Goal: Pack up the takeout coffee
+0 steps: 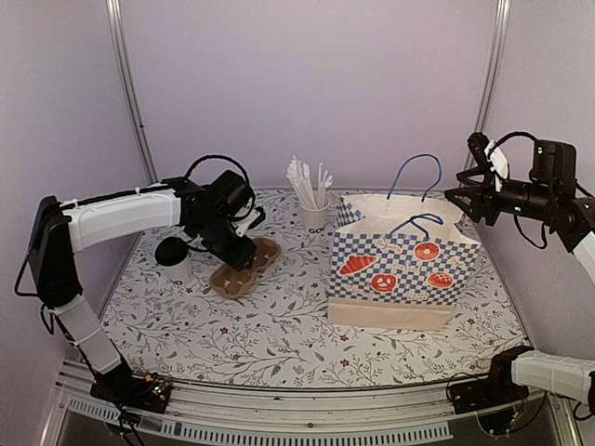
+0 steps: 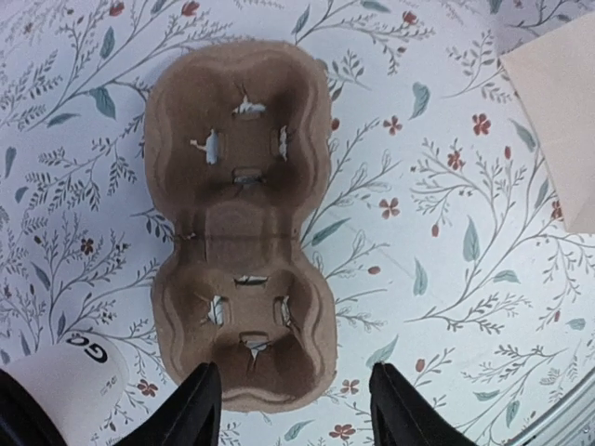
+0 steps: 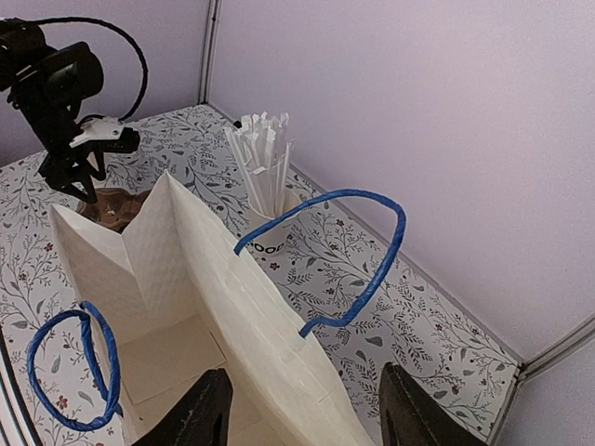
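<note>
The takeout coffee [image 1: 173, 255], a small white cup with a black lid, stands upright on the table just left of the brown pulp carrier [image 1: 244, 268]. In the left wrist view its white side with dark lettering [image 2: 72, 383] and part of its black lid show at the bottom left. My left gripper [image 1: 240, 249] is open and empty above the near end of the carrier [image 2: 240, 214], its fingers [image 2: 200, 409] spread either side of that end. My right gripper [image 1: 457, 195] is open and empty, raised over the right rim of the open paper bag [image 1: 402, 269], with the bag's wall [image 3: 270, 334] below and between its jaws.
A white cup with white straws [image 1: 313, 212] stands behind the bag's left side and shows in the right wrist view [image 3: 268, 232]. The bag has blue rope handles [image 3: 367, 260] standing up. Purple walls close the back and sides.
</note>
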